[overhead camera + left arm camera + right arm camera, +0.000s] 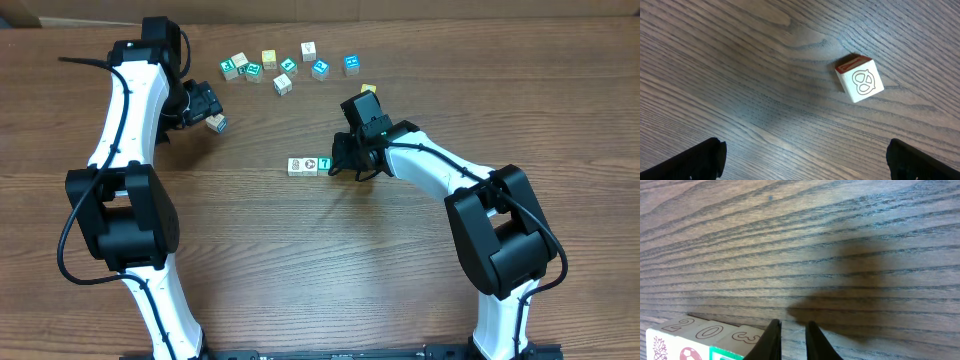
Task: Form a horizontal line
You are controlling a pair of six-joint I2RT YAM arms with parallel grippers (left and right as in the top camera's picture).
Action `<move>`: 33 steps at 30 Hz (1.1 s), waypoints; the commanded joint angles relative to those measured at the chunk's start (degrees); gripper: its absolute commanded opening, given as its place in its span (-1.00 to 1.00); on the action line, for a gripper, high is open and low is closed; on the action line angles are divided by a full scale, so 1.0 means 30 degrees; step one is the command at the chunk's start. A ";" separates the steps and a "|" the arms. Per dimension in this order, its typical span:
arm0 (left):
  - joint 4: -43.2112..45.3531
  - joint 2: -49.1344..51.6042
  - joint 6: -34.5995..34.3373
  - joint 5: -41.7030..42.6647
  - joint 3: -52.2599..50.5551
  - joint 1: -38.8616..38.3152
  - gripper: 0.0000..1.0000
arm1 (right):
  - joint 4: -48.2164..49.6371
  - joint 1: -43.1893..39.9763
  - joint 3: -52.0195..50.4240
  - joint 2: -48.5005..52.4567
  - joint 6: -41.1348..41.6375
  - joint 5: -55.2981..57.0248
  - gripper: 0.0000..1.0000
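Observation:
The horizontal line [309, 165] is a short row of three cubes at the table's middle: two white-faced ones and a teal one [324, 163] at its right end. It also shows in the right wrist view [710, 330], at the bottom left. My right gripper [341, 163] [791, 341] is just right of the teal cube, its fingers nearly together with nothing between them. A white cube with a pretzel print and a red side [860, 79] [216, 123] lies alone on the wood. My left gripper [207, 110] [805, 162] is open and empty.
Several loose cubes [288, 66] lie scattered along the back of the table, among them teal ones [351, 64] and a yellow one [368, 90] behind the right arm. The table is brown wood.

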 commanded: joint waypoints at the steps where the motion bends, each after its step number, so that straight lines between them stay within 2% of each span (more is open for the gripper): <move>1: 0.0022 0.0182 0.0168 -0.0095 0.0291 -0.0160 0.99 | 0.0066 -0.0022 -0.0044 0.0204 -0.0015 0.0182 -0.68; 21: 0.0022 0.0182 0.0168 -0.0087 0.0291 -0.0160 0.99 | 0.0058 -0.0022 -0.0044 0.0204 -0.0015 0.0182 -0.65; 25: 0.0022 0.0182 0.0168 -0.0095 0.0291 -0.0160 1.00 | 0.0080 -0.0029 -0.0044 0.0204 -0.0015 0.0189 -0.55; 33: 0.0022 0.0182 0.0168 -0.0087 0.0291 -0.0160 1.00 | 0.0000 -0.0525 0.0029 0.0197 -0.0015 0.0182 -0.55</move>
